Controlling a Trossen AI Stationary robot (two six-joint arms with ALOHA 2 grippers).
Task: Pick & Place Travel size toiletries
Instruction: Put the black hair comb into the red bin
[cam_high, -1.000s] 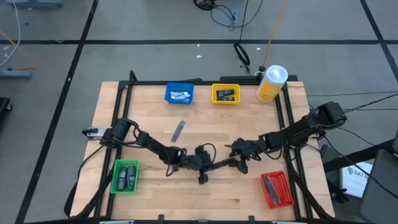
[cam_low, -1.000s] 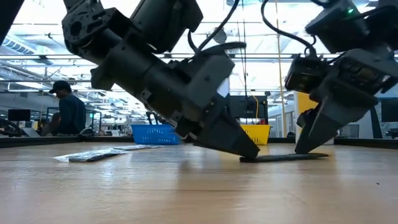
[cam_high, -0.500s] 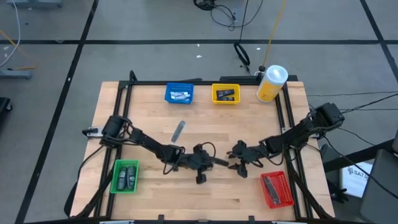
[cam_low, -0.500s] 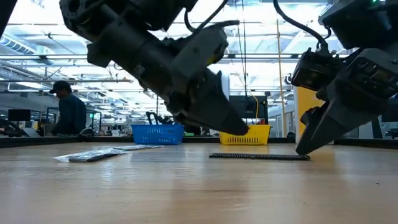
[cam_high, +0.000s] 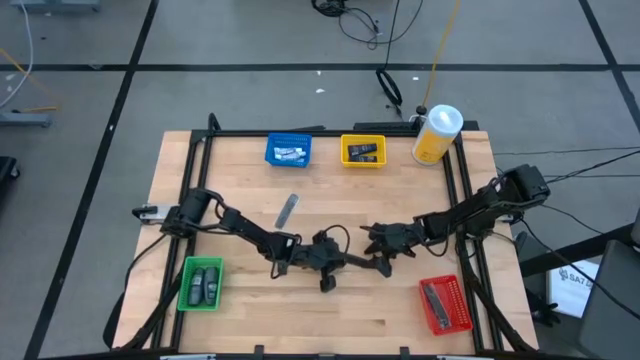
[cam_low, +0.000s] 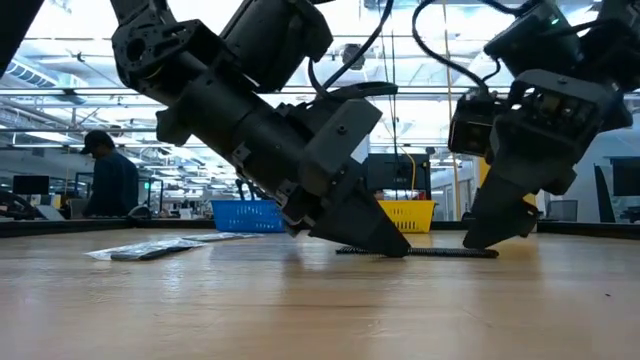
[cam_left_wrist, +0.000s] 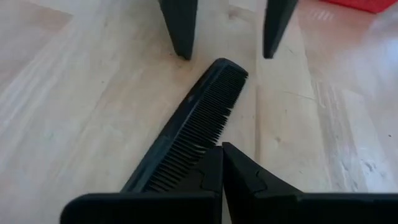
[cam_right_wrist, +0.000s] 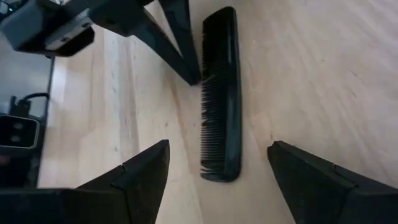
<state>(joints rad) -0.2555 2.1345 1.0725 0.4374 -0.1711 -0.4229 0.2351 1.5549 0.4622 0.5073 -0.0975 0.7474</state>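
High view: both arms meet low-centre of the frame. Left gripper (cam_high: 340, 263) and right gripper (cam_high: 384, 262) flank a thin black comb (cam_high: 362, 265) lying flat on the table (cam_high: 330, 325). Probably the item being worked now. A silver-grey sachet (cam_high: 287, 211) lies loose left of centre, well apart. Blue bin (cam_high: 288, 150) and yellow bin (cam_high: 363, 151) at upper centre, green bin (cam_high: 201, 284) lower left, red bin (cam_high: 442, 305) lower right; each holds something, contents too small to name. Yellow bottle (cam_high: 436, 134) upper right.

Low view: comb (cam_low: 430, 252) flat on the wood at centre; left gripper (cam_low: 375, 243) tips are down beside its middle, right gripper (cam_low: 495, 235) just beside one end. Looks like one arm pins or nudges it so the other can get under such a flat thing, my guess. Sachet (cam_low: 160, 247) at left. A person (cam_low: 108, 180) stands in the room behind, far left.

Left wrist view: left fingers closed together, tips (cam_left_wrist: 225, 163) touching each other against the comb (cam_left_wrist: 193, 130); not gripping it. Comb's near end is hidden behind the fingers. The other arm's two fingers hang at top of frame.

Right wrist view: right fingers (cam_right_wrist: 146, 168) spread wide, holding nothing; comb (cam_right_wrist: 221, 93) lies between and beyond them, whole length visible.
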